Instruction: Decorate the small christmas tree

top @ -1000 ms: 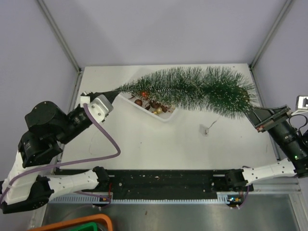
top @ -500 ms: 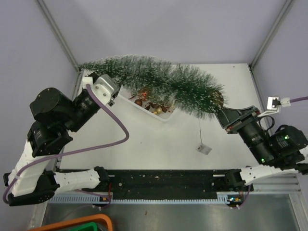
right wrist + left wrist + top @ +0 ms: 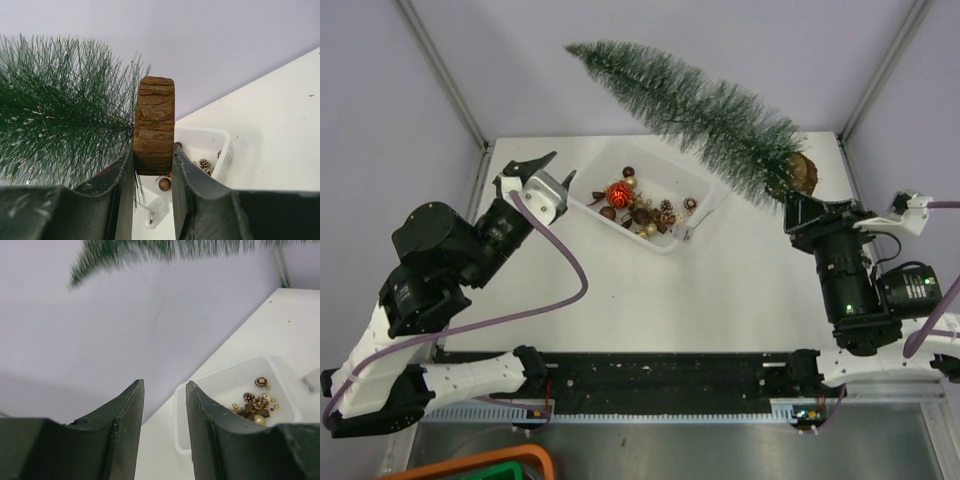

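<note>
The small christmas tree [image 3: 695, 110] hangs in the air, tilted, its tip toward the back left and its round wooden base [image 3: 803, 172] at the right. My right gripper [image 3: 798, 208] is shut on that wooden base [image 3: 154, 125], bristles [image 3: 60, 110] to its left. My left gripper [image 3: 528, 165] is open and empty left of the white tray [image 3: 705, 185]; its jaws stand apart in the left wrist view [image 3: 165, 390]. The tree's blurred tip [image 3: 130, 252] shows above it. The tray [image 3: 282, 375] holds baubles and pinecones [image 3: 640, 208].
A small clear tag on a thin string [image 3: 690, 232] hangs from the tree over the tray's right end; it also shows in the right wrist view [image 3: 157, 212]. Metal frame posts [image 3: 445, 80] rise at the back corners. An orange bin [image 3: 480, 465] sits below the table's near edge.
My right gripper has swung the tree up off the tray, its tip rising toward the back. My left gripper has let go of the tree's tip and stands open beside the tray.
</note>
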{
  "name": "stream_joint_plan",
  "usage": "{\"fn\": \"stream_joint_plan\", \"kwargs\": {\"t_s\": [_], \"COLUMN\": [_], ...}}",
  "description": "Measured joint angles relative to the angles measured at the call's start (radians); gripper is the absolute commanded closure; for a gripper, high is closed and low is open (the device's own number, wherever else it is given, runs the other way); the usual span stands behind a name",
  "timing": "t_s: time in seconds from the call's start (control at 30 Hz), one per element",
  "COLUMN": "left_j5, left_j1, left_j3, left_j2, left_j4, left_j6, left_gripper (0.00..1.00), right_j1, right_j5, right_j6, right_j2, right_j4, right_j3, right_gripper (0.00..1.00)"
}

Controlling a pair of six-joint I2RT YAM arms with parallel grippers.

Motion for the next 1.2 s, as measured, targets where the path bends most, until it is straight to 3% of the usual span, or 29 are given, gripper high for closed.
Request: {"fn": "stream_joint_plan", "kwargs": {"t_s": [0.1,0.3,0.37,0.43,0.5,0.53,0.67,0.87,1.2], "left_j5": [-0.014,-0.022,-0.030,-0.058,-0.094,-0.116,-0.171,-0.148,-0.071], "left_j1": [0.000,0.000,0.000,0.000,0.000,0.000,0.000,0.000,0.000], "left_j3": [0.001,0.069,0.092,0.095,0.080,0.066,0.066,0.101,-0.038], "left_j2": [-0.005,0.018,0.029,0.029,0.017,0.005,-0.009,-0.045,-0.126], "left_j4": [-0.044,-0.190,-0.198,-0.182,-0.129,-0.092,-0.034,-0.090,-0.161], "left_j6": [0.030,0.075,0.110,0.143,0.170,0.176,0.152,0.114,0.253], "left_gripper": [0.58,0.78,0.79,0.74,0.56,0.51,0.45,0.41,0.25], "right_j1": [-0.031,-0.045,-0.047,-0.047,-0.047,-0.047,-0.047,-0.048,-0.049], "right_j5": [0.004,-0.001,0.002,0.001,-0.001,-0.004,-0.006,-0.032,-0.087], "right_j6": [-0.060,-0.158,-0.213,-0.238,-0.223,-0.194,-0.069,0.206,0.527], "right_j2": [0.005,0.081,0.126,0.153,0.161,0.147,0.068,-0.052,-0.125], "right_j4": [0.062,0.123,0.169,0.184,0.135,0.082,-0.088,-0.394,-0.740], "right_j3": [0.018,0.064,0.064,0.062,0.061,0.061,0.062,0.117,0.157], "right_gripper": [1.00,1.00,1.00,1.00,1.00,1.00,1.00,1.00,1.00]}}
